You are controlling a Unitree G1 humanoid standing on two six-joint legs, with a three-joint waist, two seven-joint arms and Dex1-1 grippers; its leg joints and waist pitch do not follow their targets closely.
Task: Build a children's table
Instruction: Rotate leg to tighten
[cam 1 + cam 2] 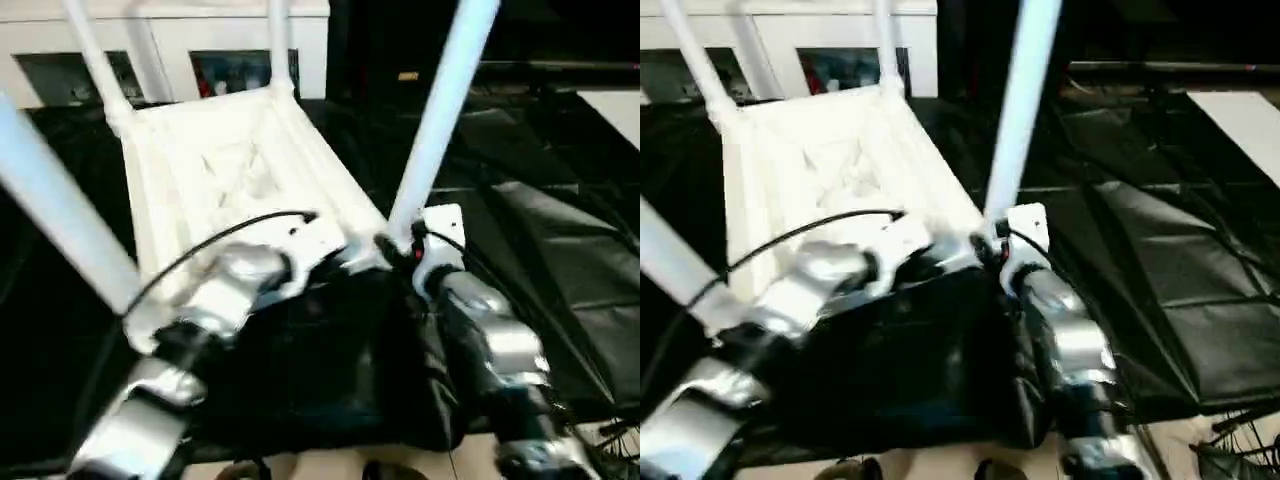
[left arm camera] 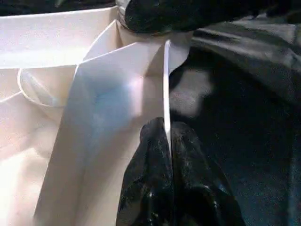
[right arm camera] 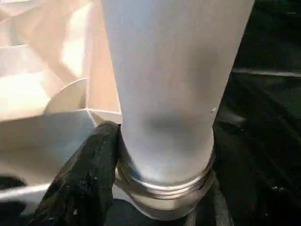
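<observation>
White legs (image 1: 440, 110) are seated in all four sockets. The tabletop (image 1: 230, 160) rim is pinched by the left claw (image 2: 167, 141); the nearest leg's base is gripped by the right claw (image 3: 155, 188).

Motion blur smears both eye views; the tabletop (image 1: 225, 165) glares white at 11 o'clock against dim surroundings.

One tabletop (image 1: 225, 165); four legs (image 1: 440, 110) standing in it; two pincers (image 1: 390, 248); one cabinet (image 1: 190, 45).
</observation>
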